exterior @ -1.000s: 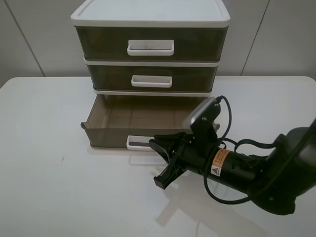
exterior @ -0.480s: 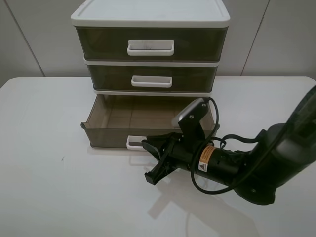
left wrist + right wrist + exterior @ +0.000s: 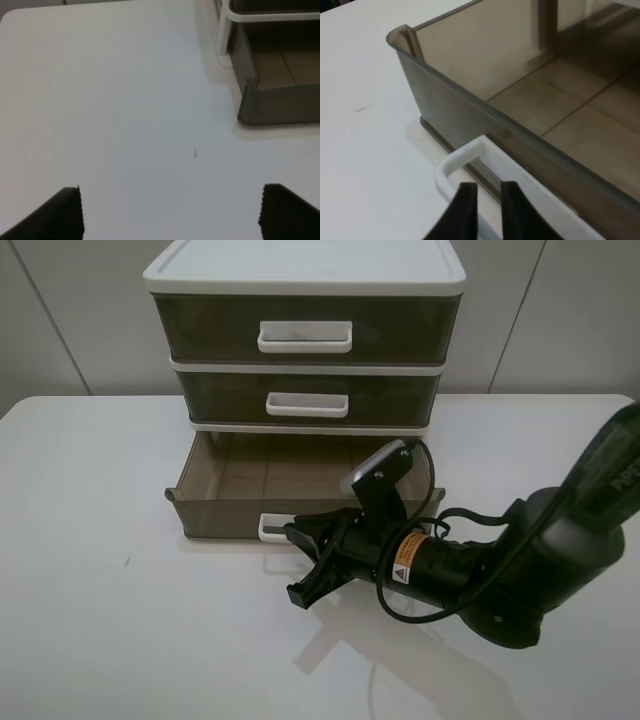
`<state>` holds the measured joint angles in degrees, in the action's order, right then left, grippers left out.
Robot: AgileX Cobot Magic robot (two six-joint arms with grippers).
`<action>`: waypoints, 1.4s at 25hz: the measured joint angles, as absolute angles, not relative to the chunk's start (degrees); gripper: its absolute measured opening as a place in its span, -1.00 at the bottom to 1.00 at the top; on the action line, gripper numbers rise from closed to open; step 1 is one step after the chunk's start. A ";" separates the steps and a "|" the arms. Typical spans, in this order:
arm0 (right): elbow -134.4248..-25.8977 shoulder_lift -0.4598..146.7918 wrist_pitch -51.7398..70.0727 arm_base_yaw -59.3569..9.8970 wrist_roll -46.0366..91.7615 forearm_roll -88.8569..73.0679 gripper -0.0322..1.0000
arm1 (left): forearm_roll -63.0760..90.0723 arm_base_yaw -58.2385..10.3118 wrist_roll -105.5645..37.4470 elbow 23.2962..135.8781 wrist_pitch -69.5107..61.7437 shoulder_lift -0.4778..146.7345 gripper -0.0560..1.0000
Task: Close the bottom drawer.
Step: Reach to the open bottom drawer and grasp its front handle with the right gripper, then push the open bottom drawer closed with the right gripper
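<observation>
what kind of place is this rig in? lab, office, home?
Probably a robot lab test bench: a white table, a plain panelled wall, and one drawer cabinet with its bottom drawer pulled out, a robot arm in front of it.

Noted a white table point(image 3: 100, 540) bearing a small dark speck point(image 3: 127, 561). Found the top drawer point(image 3: 200, 335) and middle drawer point(image 3: 220, 398) shut, white-handled, beneath a white lid point(image 3: 300, 265), before a grey wall point(image 3: 560, 310).

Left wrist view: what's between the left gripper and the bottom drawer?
Only bare table and one tiny dark speck separate left gripper from bottom drawer, per the left wrist view.
</observation>
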<state>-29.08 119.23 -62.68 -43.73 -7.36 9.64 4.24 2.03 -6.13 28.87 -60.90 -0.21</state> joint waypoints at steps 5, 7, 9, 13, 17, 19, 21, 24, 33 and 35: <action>-29.40 119.23 -62.25 -43.73 -7.54 7.57 -0.90 | 4.24 2.03 -6.13 28.87 -60.90 -0.21 0.47; -30.81 119.23 -60.59 -43.73 -7.50 5.91 -0.90 | 4.24 2.03 -6.13 28.87 -60.90 -0.21 0.47; -31.92 119.23 -58.90 -43.73 -7.50 4.55 -0.90 | 4.24 2.03 -6.13 28.87 -60.90 -0.21 0.47; -33.78 119.24 -56.61 -43.73 -7.50 3.74 -0.90 | 4.24 2.03 -6.13 28.87 -60.90 -0.21 0.47; -34.72 119.29 -55.48 -43.73 -7.50 2.47 -0.90 | 4.24 2.03 -6.13 28.87 -60.90 -0.21 0.47; -35.16 119.29 -55.09 -43.73 -7.50 0.00 -0.90 | 4.24 2.03 -6.13 28.87 -60.90 -0.21 0.47; -35.54 119.29 -54.70 -43.73 -7.50 -2.33 -0.90 | 4.24 2.03 -6.13 28.87 -60.90 -0.21 0.47; -35.54 119.29 -54.57 -43.73 -7.50 -5.85 -0.90 | 4.24 2.03 -6.13 28.87 -60.90 -0.21 0.47; -39.41 121.02 -52.87 -43.73 -7.50 -10.85 -0.90 | 4.24 2.03 -6.13 28.87 -60.90 -0.21 0.47; -40.69 121.59 -52.66 -43.73 -7.50 -10.98 -0.90 | 4.24 2.03 -6.13 28.87 -60.90 -0.21 0.47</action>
<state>-40.69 121.59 -52.66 -43.73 -7.50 -10.98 4.24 2.03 -6.13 28.87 -60.90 -0.21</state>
